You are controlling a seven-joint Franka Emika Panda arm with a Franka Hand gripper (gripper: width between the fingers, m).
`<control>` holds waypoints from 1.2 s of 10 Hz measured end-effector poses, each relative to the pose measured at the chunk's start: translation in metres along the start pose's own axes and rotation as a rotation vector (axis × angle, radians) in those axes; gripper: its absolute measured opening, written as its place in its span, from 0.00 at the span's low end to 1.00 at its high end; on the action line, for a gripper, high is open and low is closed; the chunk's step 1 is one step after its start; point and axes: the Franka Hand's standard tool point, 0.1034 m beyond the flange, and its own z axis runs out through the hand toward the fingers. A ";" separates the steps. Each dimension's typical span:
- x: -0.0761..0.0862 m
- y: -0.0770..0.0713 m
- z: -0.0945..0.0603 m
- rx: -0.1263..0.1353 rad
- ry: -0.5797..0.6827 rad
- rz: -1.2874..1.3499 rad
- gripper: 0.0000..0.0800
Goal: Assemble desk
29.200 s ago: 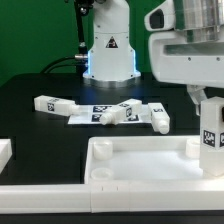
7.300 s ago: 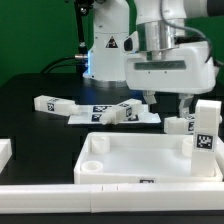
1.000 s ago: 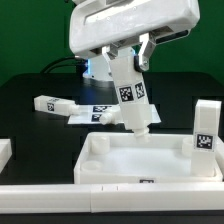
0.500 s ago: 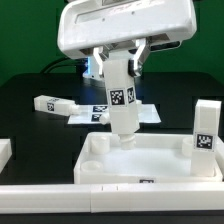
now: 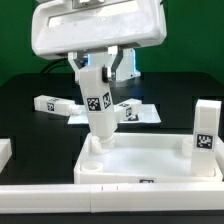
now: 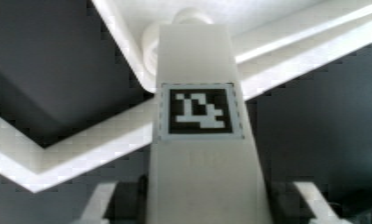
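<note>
Holding the leg (image 5: pixel 100 108) tight in the gripper (image 5: pixel 100 68), near upright, slight lean, bottom end right over the tabletop (image 5: pixel 185 171) corner socket.

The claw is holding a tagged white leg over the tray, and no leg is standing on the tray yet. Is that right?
Not quite. The gripper does hold a tagged leg over the tabletop, but a second leg already stands upright at its corner on the exterior view's right; the exterior view shows it.
</note>
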 end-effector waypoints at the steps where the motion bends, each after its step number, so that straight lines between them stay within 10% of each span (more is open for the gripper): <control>1: 0.000 0.000 0.000 0.000 -0.001 0.001 0.36; 5: 0.006 -0.004 0.001 -0.003 -0.003 -0.087 0.36; 7: 0.002 -0.034 0.003 0.005 0.017 -0.196 0.36; 12: 0.007 -0.019 0.005 -0.014 0.026 -0.219 0.36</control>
